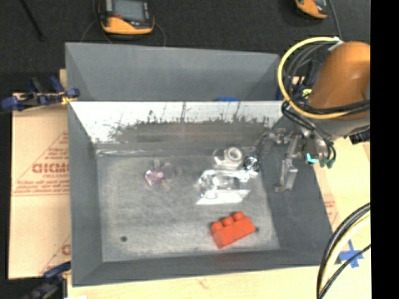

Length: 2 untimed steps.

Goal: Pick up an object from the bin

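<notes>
Nearest the front wall of the bin [187, 270] lies a red toy brick [232, 229] with round studs on top. It rests flat on the floor, somewhat right of the middle and turned at a slant. Well off to the left of it, near the front left corner, sits a tiny dark speck [123, 239], too small to name.

Further back, about the middle of the floor, is a small cluster of clear and silvery plastic pieces [223, 182]. A round white cap-like part [232, 154] sits at its far end. What each piece is cannot be told. This cluster is apart from the brick, just behind it. To the left, level with the cluster and well apart from it, lies a small pale purple see-through thing [155, 177].

At the right side of the bin, just beside the cluster's right end, hangs the gripper [277, 167]. Its jaws stand released, spread apart, with nothing between them. It is closest to the clear plastic cluster and touches neither that nor the brick. Above and behind it are the arm's orange cover [343, 73] and a loop of cables [293, 61].

Beyond all this rises the scuffed back wall [174, 114].
</notes>
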Each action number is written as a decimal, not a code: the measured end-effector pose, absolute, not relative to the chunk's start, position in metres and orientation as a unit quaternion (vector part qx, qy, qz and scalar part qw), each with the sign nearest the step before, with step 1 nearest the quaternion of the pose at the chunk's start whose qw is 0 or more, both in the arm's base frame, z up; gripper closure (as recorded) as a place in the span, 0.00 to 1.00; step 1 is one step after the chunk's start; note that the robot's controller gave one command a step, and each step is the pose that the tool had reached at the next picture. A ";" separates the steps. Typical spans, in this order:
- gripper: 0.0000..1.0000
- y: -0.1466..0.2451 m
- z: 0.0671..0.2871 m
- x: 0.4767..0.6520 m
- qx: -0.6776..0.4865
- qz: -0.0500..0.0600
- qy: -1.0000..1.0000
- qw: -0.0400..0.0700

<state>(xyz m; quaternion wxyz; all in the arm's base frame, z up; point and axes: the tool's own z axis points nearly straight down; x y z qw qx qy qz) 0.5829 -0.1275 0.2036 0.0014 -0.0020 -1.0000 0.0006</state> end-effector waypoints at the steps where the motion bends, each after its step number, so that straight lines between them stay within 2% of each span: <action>1: 0.00 -0.078 0.068 0.597 0.068 0.001 -0.998 -0.001; 2: 1.00 -0.079 0.072 0.599 0.070 0.002 -0.998 -0.004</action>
